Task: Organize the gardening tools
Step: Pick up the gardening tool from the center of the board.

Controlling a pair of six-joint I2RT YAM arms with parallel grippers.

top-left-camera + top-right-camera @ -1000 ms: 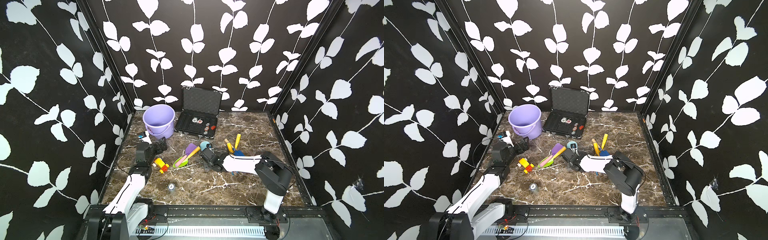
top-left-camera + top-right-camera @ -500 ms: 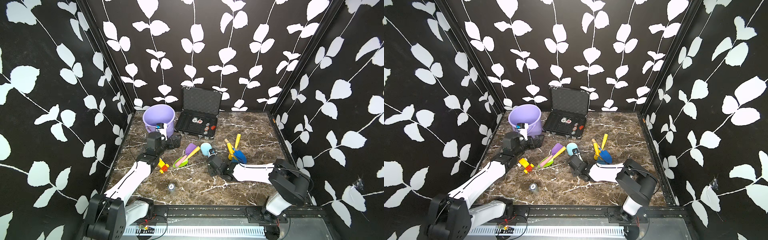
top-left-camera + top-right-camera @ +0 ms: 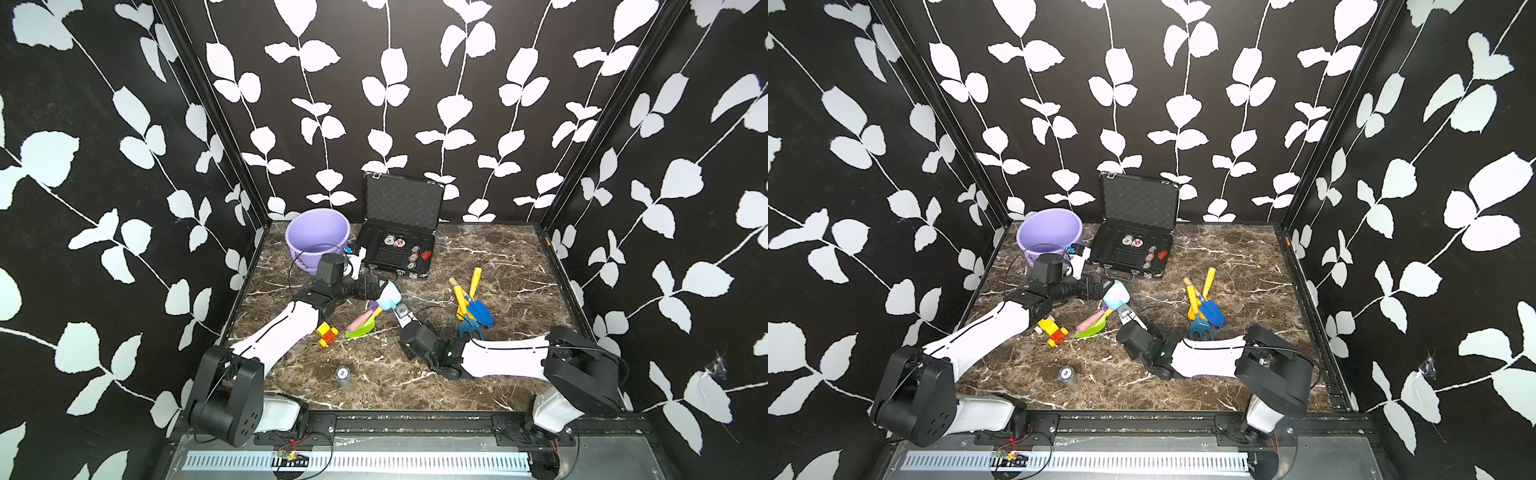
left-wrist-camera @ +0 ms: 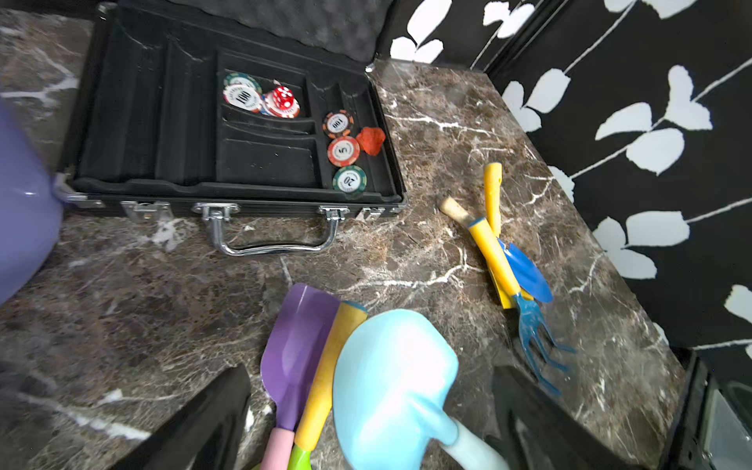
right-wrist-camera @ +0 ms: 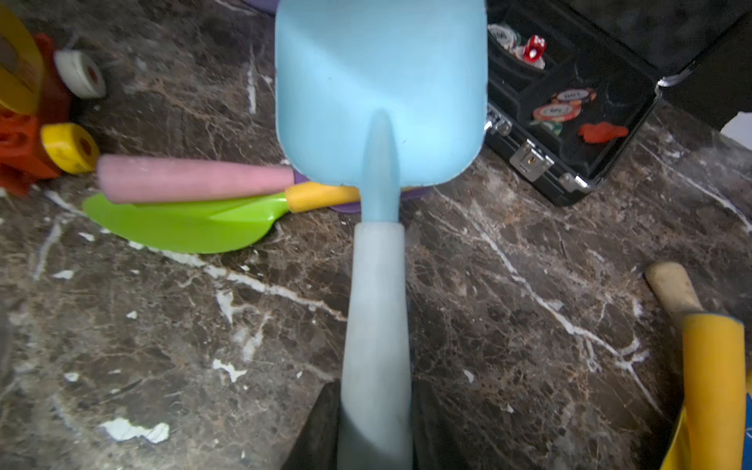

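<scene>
The gardening tools (image 3: pixel 480 309) lie unsorted: none shows in the purple bucket (image 3: pixel 318 226), so I judge nearly all is left for you. Your right gripper (image 5: pixel 374 407) is clamped on the light-blue scoop (image 5: pixel 380 101) by its pale handle. The scoop's long axis runs straight out from that gripper, head foremost and raised off the marble, between the fingers of your left gripper (image 4: pixel 372 390), which is spread wide and holds nothing. The purple trowel (image 4: pixel 297 346) and green trowel (image 5: pixel 183 224) lie crossed beneath it.

Chips in black case (image 4: pixel 122 122) showing numbers: white chip (image 4: pixel 243 97) 100, orange chip (image 4: pixel 337 123) 100, red chip (image 4: pixel 343 151) 5, green chip (image 4: pixel 349 180) 20.
</scene>
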